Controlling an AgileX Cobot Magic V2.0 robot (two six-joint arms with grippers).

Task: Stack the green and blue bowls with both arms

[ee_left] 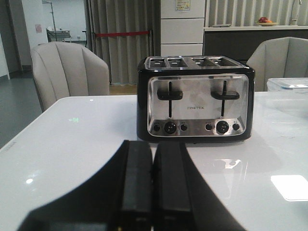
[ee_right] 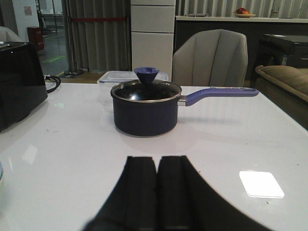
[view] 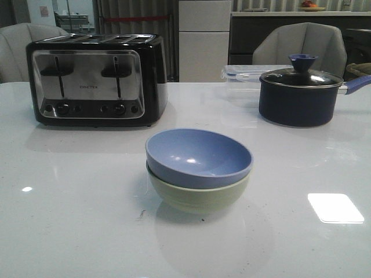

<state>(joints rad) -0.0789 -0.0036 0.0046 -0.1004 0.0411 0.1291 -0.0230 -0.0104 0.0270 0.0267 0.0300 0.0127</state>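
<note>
The periwinkle blue bowl (view: 200,153) sits nested inside the pale green bowl (view: 197,194) at the middle of the white table, both upright. Neither gripper shows in the front view. My left gripper (ee_left: 153,145) is shut and empty, low over the table and facing the toaster; only a sliver of the bowls shows in its view. My right gripper (ee_right: 157,159) is shut and empty, low over the table and facing the pot. A thin sliver of the bowls' rim (ee_right: 1,179) shows at the edge of the right wrist view.
A black and chrome toaster (view: 95,78) stands at the back left and also shows in the left wrist view (ee_left: 196,98). A dark navy lidded pot (view: 300,95) with a blue handle stands at the back right and also shows in the right wrist view (ee_right: 146,113). A clear lidded box (view: 246,72) lies behind it.
</note>
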